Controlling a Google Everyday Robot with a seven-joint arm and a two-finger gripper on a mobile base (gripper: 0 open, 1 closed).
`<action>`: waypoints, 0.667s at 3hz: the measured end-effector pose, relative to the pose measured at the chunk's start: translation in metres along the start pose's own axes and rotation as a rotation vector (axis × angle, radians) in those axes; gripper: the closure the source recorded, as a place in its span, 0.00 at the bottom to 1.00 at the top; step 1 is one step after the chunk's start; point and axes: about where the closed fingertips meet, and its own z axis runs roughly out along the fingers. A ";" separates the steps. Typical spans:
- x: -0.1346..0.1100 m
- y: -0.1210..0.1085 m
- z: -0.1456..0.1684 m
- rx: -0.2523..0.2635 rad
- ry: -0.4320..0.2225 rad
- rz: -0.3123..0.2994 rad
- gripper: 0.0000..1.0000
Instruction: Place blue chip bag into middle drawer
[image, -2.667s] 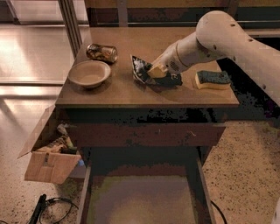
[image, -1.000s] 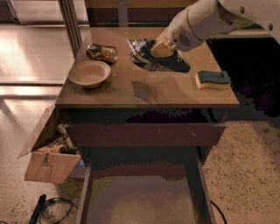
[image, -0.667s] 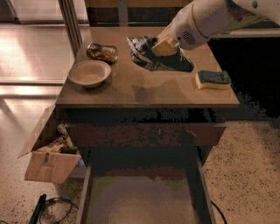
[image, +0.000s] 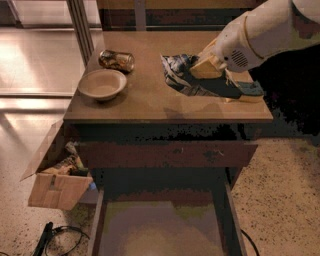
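The blue chip bag, crinkly dark navy foil with white lettering, hangs in the air above the right half of the wooden counter. My gripper is shut on its right part, the white arm reaching in from the upper right. The middle drawer stands pulled open below the counter at the bottom, its pale tan-greenish floor bare between thin dark side walls. The bag is above and behind the drawer's opening.
A tan bowl and a can sit on the counter's left. A yellow sponge with a blue-green top lies at the right, partly hidden by the bag. A reddish-brown drawer front is shut. A cardboard box stands on the floor at left.
The bag was lifted off the counter in the gripper, then carried forward toward the counter's front edge, now hanging in front of the sponge.
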 end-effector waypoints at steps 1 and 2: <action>0.003 0.019 -0.003 -0.026 -0.027 -0.027 1.00; 0.014 0.069 -0.015 -0.067 -0.090 -0.063 1.00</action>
